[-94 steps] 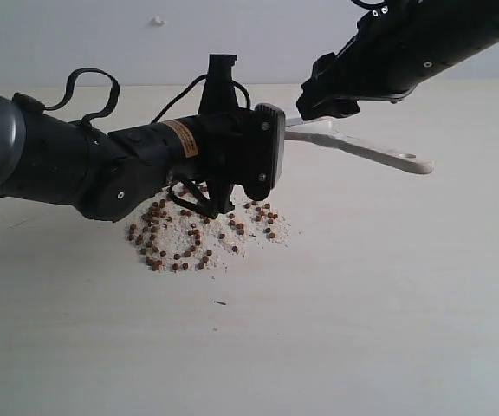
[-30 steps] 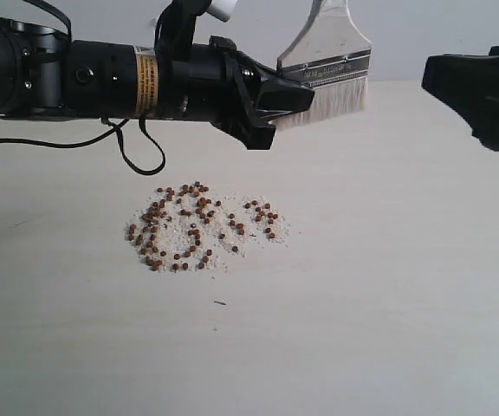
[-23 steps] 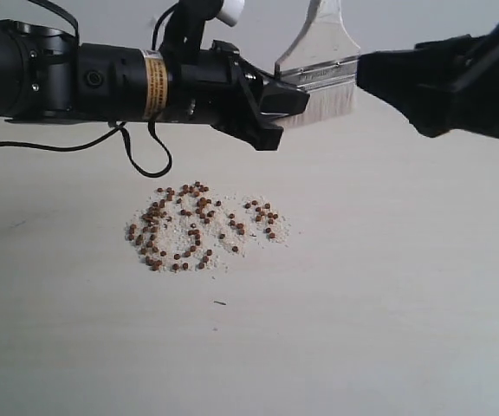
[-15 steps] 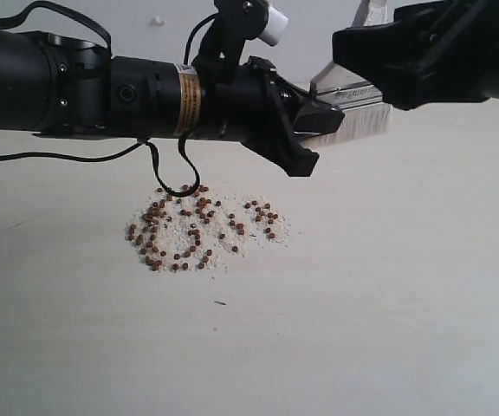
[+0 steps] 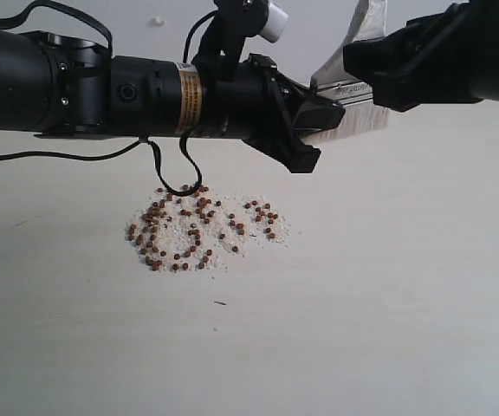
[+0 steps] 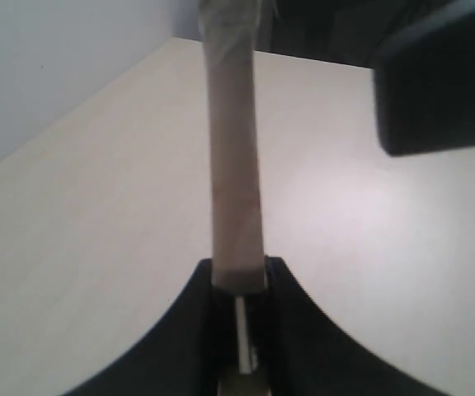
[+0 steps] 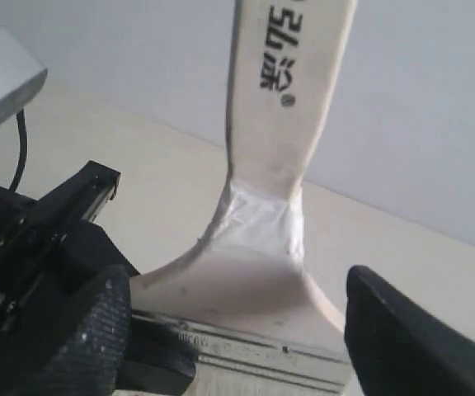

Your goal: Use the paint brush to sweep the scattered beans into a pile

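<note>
The beans [image 5: 199, 229], reddish-brown pellets among pale crumbs, lie in a loose patch on the table. The paint brush [image 5: 351, 89] hangs in the air above and to the right of them, with its handle [image 7: 289, 91] pointing up. My left gripper [image 5: 317, 114] is shut on the brush near its ferrule [image 7: 258, 346]. In the left wrist view the brush [image 6: 235, 165] shows edge-on between the shut jaws of my left gripper [image 6: 239, 285]. My right gripper [image 7: 237, 334] is open, with one finger on each side of the brush's wide base and a gap showing at one finger [image 7: 411, 338].
The left arm's black cable [image 5: 177, 175] loops down just above the beans' far edge. A tiny dark speck [image 5: 220, 302] lies on the pale table [image 5: 388, 303] in front of the patch. The right arm [image 5: 457, 52] fills the upper right.
My left arm has carried the brush to the right and up. My right gripper has come in from the right and now straddles the brush. The beans have not moved.
</note>
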Robot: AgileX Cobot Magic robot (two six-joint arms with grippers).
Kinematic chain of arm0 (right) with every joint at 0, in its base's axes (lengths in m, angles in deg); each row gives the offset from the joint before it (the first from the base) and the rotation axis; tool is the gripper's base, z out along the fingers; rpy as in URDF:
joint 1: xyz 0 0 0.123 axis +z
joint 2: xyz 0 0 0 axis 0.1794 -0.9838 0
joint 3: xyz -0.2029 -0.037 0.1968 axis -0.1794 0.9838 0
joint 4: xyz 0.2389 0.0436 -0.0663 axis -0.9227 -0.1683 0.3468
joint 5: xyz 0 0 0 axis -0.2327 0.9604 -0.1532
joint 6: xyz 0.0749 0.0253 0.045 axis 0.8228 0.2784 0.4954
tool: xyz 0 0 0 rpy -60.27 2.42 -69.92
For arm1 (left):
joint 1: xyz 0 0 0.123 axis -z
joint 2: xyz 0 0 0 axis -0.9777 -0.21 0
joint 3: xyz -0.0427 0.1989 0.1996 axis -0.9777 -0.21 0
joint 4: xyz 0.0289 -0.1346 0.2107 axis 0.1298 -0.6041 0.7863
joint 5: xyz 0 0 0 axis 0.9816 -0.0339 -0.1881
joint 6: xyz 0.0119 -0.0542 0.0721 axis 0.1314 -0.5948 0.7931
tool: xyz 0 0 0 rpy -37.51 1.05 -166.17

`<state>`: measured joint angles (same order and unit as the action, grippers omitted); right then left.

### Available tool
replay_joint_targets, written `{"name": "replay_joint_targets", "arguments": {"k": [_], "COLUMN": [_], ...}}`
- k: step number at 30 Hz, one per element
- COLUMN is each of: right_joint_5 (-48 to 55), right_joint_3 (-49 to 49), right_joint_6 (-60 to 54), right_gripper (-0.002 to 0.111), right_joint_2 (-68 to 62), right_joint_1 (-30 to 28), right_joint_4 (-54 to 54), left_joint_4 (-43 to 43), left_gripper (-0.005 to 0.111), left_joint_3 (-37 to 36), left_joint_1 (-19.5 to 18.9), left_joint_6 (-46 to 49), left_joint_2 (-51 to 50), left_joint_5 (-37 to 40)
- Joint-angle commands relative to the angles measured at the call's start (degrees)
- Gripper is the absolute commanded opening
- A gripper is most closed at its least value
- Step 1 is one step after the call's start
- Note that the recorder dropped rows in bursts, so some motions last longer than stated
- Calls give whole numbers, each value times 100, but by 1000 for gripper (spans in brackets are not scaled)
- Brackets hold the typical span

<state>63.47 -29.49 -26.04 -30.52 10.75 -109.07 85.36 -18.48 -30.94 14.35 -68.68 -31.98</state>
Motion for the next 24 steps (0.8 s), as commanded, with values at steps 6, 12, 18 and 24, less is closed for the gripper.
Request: {"name": "replay_joint_targets", "arguments": {"k": [6, 12, 18, 24], "right_joint_5": [68, 67, -80, -95], "right_joint_3": [-569, -686, -686, -686], "right_joint_6": [41, 88, 88, 88], "right_gripper": [68, 66, 55, 28], "right_joint_2": [-355, -685, -823, -823], "right_joint_1": [-4, -4, -4, -4], "right_joint_4": [-27, -27, -27, -27], "left_joint_4": [-103, -103, -103, -103], "left_gripper": [0, 0, 0, 0], "left_joint_3": [46, 46, 46, 46], "left_joint_1": [24, 48, 48, 48], "left_joint_6": [30, 30, 30, 30], "left_joint_2": [68, 68, 68, 68], "left_joint_5": [-82, -170, -170, -170]}}
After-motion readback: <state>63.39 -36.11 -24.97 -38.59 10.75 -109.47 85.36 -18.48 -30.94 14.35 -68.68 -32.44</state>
